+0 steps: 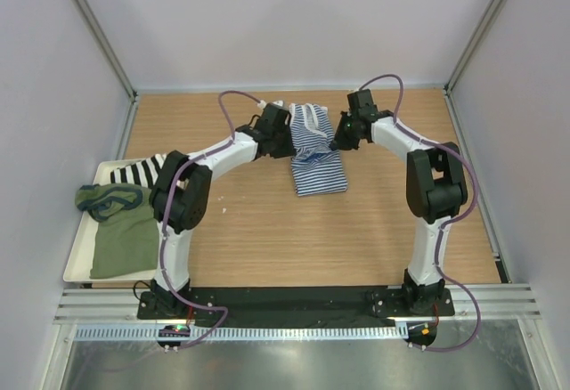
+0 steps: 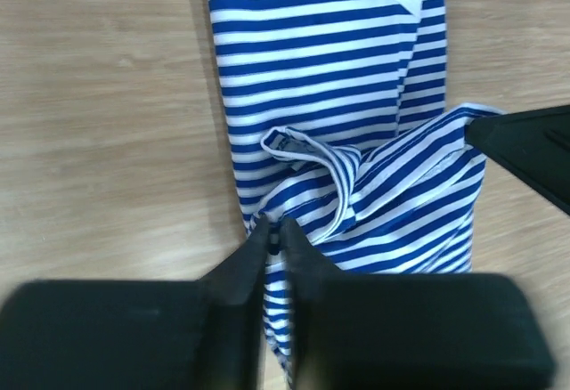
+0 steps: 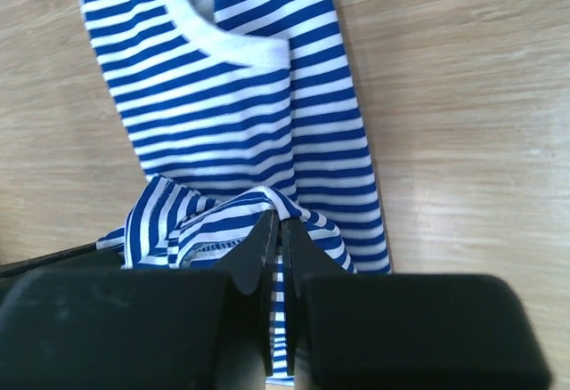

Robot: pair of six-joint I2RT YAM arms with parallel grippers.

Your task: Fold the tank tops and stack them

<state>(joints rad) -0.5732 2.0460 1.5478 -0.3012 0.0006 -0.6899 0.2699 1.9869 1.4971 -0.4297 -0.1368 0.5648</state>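
Left gripper (image 2: 274, 230): pinched onto striped tank top (image 2: 321, 78) edge.
Right gripper (image 3: 276, 223): pinched likewise.
Fold: carry both pinches evenly along the 12-to-6 o'clock axis; land edges square.

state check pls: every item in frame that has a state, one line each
striped tank top: folded narrow on the table, one end bunched and pinched up
left gripper: shut on striped tank top
right gripper: shut on striped tank top
olive green tank top: rumpled, lying in the tray
black-and-white striped cloth: in tray, partly under the green top
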